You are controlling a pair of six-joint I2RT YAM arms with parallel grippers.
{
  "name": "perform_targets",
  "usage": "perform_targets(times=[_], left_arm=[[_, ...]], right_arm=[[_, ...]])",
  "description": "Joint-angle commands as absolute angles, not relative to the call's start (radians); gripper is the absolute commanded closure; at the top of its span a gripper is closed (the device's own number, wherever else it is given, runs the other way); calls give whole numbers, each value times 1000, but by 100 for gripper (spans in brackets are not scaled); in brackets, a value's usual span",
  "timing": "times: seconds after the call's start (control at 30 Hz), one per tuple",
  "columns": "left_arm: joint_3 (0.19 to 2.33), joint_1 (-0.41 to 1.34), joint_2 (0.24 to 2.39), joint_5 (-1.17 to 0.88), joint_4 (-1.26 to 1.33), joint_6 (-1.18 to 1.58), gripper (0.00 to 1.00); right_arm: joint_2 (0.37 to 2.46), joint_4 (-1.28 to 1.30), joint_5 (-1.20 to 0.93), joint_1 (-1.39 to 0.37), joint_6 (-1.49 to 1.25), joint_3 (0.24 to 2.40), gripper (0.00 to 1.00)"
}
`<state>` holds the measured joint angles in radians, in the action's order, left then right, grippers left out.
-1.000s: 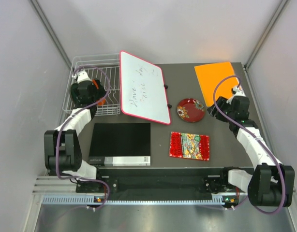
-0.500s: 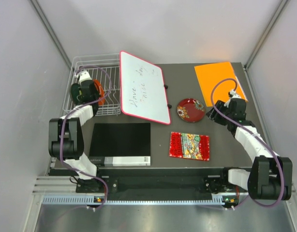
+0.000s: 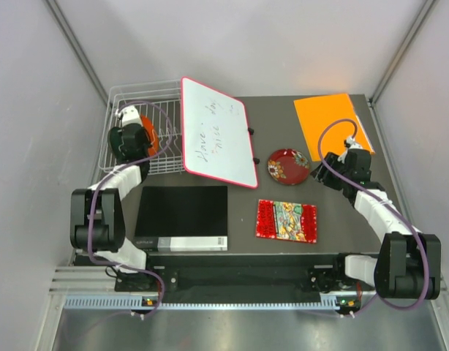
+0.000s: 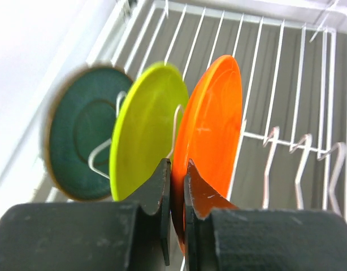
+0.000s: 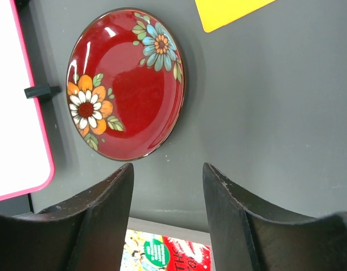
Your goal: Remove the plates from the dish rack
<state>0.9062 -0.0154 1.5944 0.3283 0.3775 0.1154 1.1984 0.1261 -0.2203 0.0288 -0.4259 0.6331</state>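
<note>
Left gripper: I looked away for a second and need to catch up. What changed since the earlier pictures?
The left gripper closed on the orange plate at its rim, in the rack; it was open a second ago. The right arm shifted slightly, its gripper open near the red plate. The red plate, green plate, teal plate and whiteboard stayed put.
</note>
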Motion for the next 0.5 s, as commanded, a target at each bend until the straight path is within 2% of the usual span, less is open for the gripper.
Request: perform_targets(times=[0.0,0.23,0.33,0.47], left_arm=[[925,70,1471,496,442,-20,100],[930,158,1396,748,439,-129,100],[943,164,1332,775,359,-74,100],[992,172,1211,709,217,29,100]], right_arm=[[1186,92,-222,17,-408,632,47],[1140,120,-222,17,-406,634,44],[1103,135,-225,17,-411,635,43],[1060,161,-241,15,-417,637,41]])
